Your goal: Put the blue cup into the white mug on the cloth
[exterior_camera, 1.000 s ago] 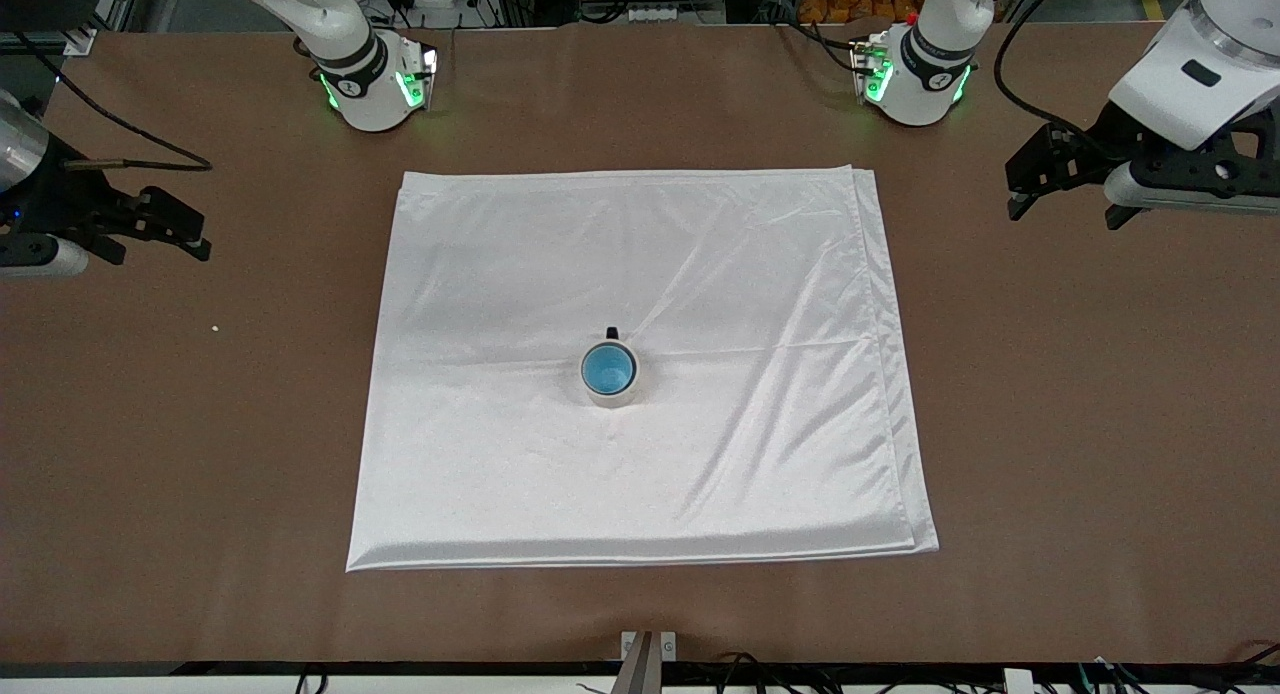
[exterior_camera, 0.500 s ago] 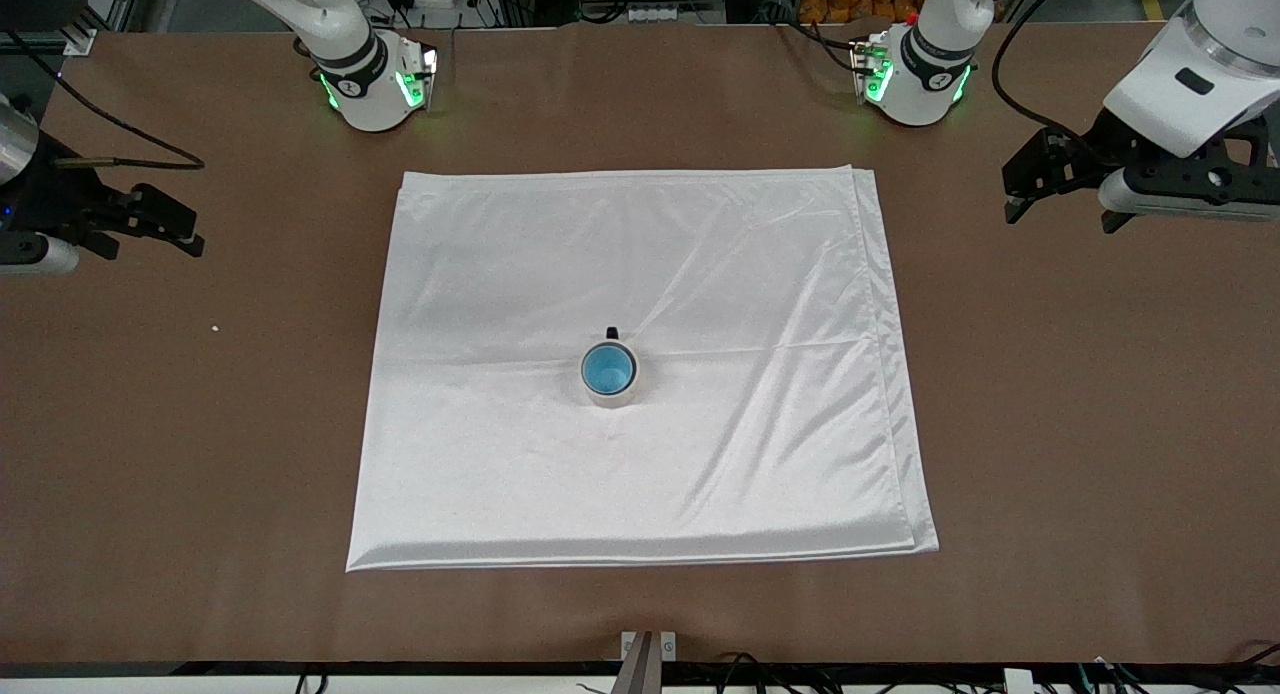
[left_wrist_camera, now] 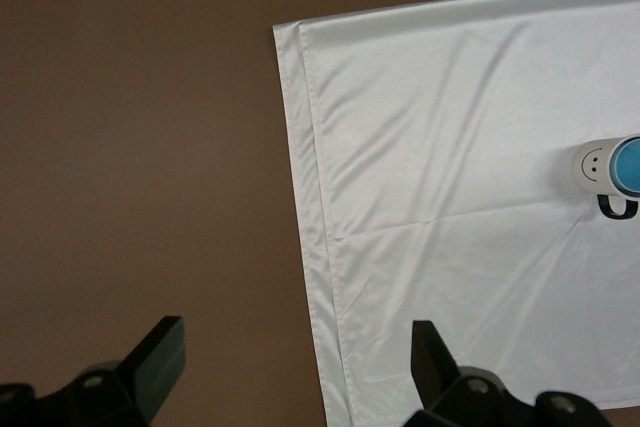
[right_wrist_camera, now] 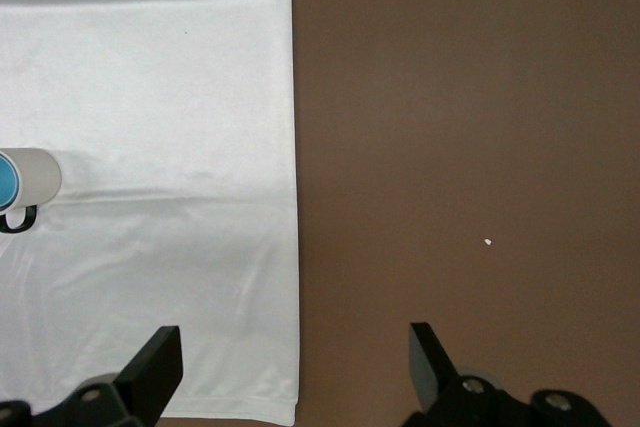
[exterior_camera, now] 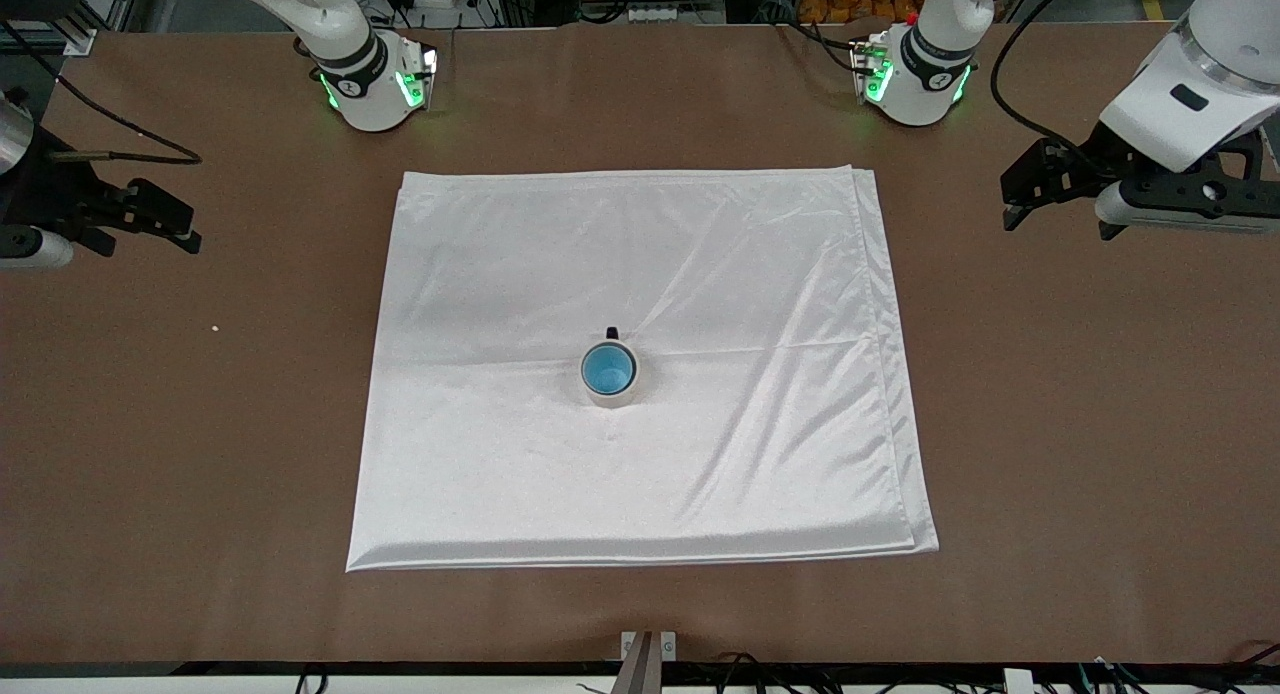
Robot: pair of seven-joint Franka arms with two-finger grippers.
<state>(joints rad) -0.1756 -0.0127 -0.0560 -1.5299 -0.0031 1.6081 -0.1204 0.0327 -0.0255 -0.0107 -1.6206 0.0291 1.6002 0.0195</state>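
The blue cup (exterior_camera: 608, 368) sits inside the white mug (exterior_camera: 612, 393), which stands upright near the middle of the cloth (exterior_camera: 500, 454); the mug's black handle points toward the arms' bases. The mug also shows in the left wrist view (left_wrist_camera: 590, 165) and the right wrist view (right_wrist_camera: 38, 175). My left gripper (exterior_camera: 1012, 191) is open and empty, held over bare table off the cloth's doubled edge at the left arm's end. My right gripper (exterior_camera: 185, 226) is open and empty over bare table at the right arm's end.
Brown table (exterior_camera: 1080, 424) surrounds the cloth on all sides. A small white speck (exterior_camera: 215, 327) lies on the table toward the right arm's end. The arm bases stand along the table's edge away from the front camera.
Both grippers have barely moved. The cup, mug and cloth have not moved.
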